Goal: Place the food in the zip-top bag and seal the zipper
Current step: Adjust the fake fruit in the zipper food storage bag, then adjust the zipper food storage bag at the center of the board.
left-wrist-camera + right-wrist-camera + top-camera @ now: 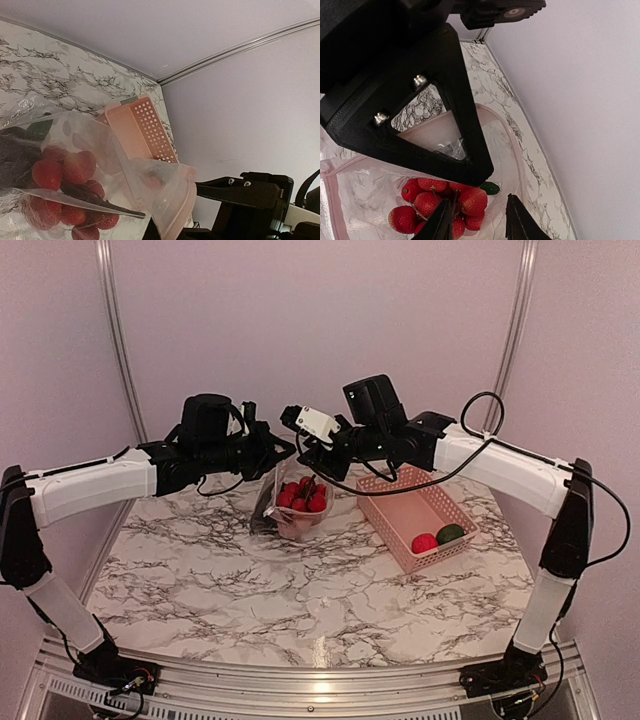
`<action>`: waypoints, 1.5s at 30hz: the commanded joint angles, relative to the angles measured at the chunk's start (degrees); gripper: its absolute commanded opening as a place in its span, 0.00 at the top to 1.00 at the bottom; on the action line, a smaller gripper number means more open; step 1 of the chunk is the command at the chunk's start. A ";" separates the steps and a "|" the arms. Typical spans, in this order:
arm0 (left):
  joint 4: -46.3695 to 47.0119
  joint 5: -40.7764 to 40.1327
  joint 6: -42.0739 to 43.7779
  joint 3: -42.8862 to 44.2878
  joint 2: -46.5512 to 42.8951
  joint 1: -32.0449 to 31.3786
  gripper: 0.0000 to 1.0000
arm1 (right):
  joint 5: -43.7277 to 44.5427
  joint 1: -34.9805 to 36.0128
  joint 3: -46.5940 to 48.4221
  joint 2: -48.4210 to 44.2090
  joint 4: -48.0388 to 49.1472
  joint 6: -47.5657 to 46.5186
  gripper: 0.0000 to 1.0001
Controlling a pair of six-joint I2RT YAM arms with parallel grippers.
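- Lilac walls behind, marble worktop (300,580) filling the lower half of the overhead view.
- Zip-top bag (300,528) stands upright at centre frame, mouth up, between the two arms and just left of the pink basket (395,502).
- Inside the bag: a heap of red fruits (303,496), plus a dark eggplant (15,157) at the left edge of the left wrist view.
- Zipper (189,190) shows as a pinkish strip along the bag's rim. Mouth is gaping, strip not pressed together.
- Left end effector (268,452) is fully closed at the bag's upper left edge. It looks to be pinching the rim, though the contact is partly hidden.
- Right end effector (479,222) sits over the bag's mouth w/ fingers part-way apart. Nothing is clamped between them, only plastic and fruit seen below.
- Basket's lower right corner holds a red piece (424,542) and a green piece (450,532), side by side.
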 commanded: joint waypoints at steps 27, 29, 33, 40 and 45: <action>-16.14 0.03 12.71 7.03 1.54 0.28 1.00 | -8.89 5.25 -1.62 0.81 -26.75 -20.02 0.66; -17.39 0.15 13.34 7.62 1.88 0.28 0.96 | -8.23 5.27 -1.40 0.91 -25.04 -18.88 0.82; -21.11 -0.36 15.66 9.13 2.55 0.28 0.71 | -9.11 5.24 -1.16 -0.26 -21.87 -17.80 1.00; -30.60 -2.20 20.90 12.56 3.46 0.24 0.63 | -9.24 5.27 -0.05 -0.98 -20.13 -17.23 1.00; -33.13 -5.68 23.02 13.32 2.24 0.19 0.73 | -8.63 5.28 0.47 -1.24 -20.49 -17.09 1.00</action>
